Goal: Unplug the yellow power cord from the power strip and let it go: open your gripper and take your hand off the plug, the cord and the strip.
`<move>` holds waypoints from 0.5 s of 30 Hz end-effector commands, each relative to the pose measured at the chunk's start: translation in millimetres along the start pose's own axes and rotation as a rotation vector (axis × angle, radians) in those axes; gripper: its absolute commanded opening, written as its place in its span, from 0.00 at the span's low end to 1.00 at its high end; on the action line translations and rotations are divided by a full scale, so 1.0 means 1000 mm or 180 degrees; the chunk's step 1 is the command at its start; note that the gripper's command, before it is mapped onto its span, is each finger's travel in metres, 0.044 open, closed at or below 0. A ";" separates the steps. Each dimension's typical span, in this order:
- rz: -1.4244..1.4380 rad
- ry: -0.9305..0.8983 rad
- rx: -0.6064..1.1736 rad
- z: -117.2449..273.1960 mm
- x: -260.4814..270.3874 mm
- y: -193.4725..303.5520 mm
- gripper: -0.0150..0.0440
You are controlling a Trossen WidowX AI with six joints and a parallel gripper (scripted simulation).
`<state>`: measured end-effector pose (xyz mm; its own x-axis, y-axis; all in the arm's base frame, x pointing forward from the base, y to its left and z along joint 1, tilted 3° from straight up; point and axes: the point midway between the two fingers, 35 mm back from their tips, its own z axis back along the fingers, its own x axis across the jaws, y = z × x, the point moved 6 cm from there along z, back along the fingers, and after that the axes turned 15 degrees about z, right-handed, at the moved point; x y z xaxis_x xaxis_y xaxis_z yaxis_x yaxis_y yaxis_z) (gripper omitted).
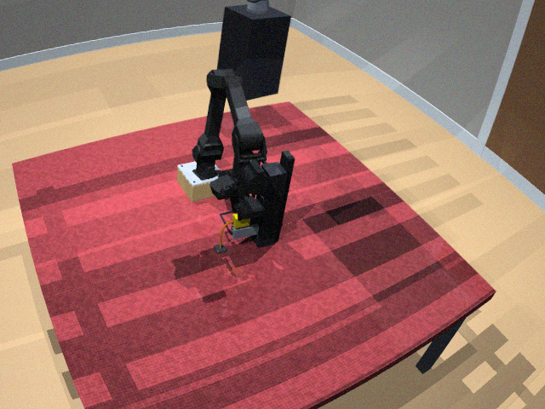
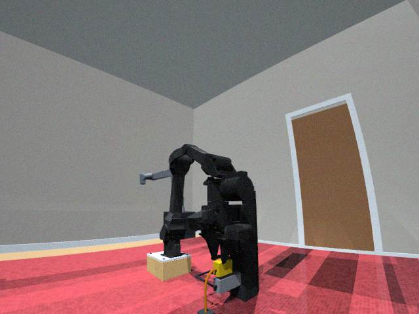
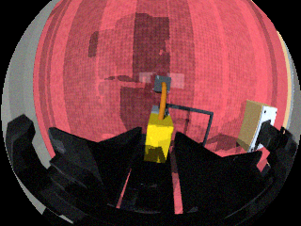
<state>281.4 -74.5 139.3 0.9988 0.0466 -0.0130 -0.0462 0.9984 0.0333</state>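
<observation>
The red table top [image 1: 307, 330] spreads beneath the fingers on every side. The black arm [image 1: 238, 114] folds over from its tan base block [image 1: 196, 187], which in the wrist view lies off to the right of the fingers, and it drops the gripper [image 2: 220, 255] straight down.

The power strip [image 2: 248, 236] is a tall black upright standing just behind the fingers, close against the wrist. A grey socket block [image 2: 227, 282] juts from its foot, directly below the fingertips.

The yellow plug [image 3: 158, 138] is seated on top of that grey block, so it is plugged in. It lies between the two fingers: in the wrist view one dark finger flanks it on the left and the other on the right. The fingers stand at a middling, partly open gap that brackets the plug without clamping it, so the gripper holds nothing. From the exterior view the fingertips reach down to the plug's top edge; whether they actually touch it cannot be told.

A thin black wire frame [image 3: 188, 122] lies on the table just beyond the right finger.

The yellow cord [image 2: 206, 284] leaves the plug on the side away from the strip, arches out past the fingertips and drops to a small grey end piece [image 1: 220, 248] resting on the table, a little ahead of the fingers.
</observation>
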 end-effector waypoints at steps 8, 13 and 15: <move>-0.0013 0.0004 0.0002 -0.008 0.000 0.004 0.53; -0.0013 0.0004 0.0002 -0.012 0.000 0.004 0.53; -0.0001 0.0006 0.0000 -0.010 0.000 0.004 0.44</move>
<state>281.3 -70.5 129.5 0.9988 0.0465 -0.0157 -0.0459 0.9984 0.0336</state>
